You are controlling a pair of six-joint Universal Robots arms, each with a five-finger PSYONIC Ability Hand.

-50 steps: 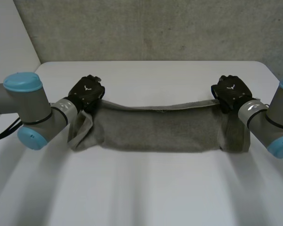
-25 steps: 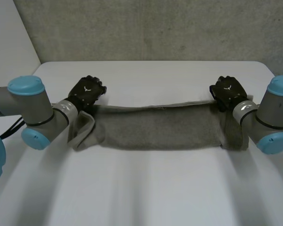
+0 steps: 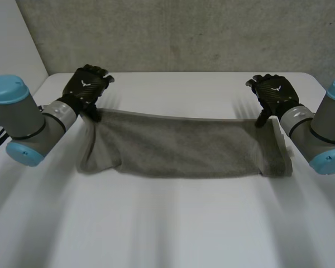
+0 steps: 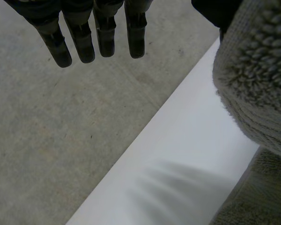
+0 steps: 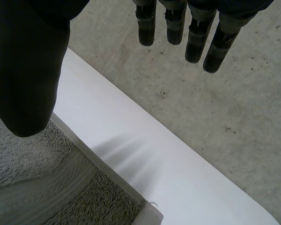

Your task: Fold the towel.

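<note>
Towel [image 3: 184, 148]: band across surface [image 3: 173, 223], far edge raised.
Left robot hand [image 3: 88, 85]: fingers straight, spread; thumb at far-left corner.
Right robot hand [image 3: 273, 92]: likewise, far-right corner.
Technique: move both corners level, edges aligned.

Across the middle of the worktop [image 3: 178, 223], a towel [image 3: 184, 148] stretched from left to right, each end folded toward the near side. At its far left corner, the left hand [image 3: 88, 86], cloth draped over the thumb, straight fingers pointing toward the worktop's far edge. At the far right corner, the right hand [image 3: 274, 94], thumb at the cloth's far edge, fingers likewise pointing away. Hands well apart, towel between them, bare worktop in front and behind.
</note>
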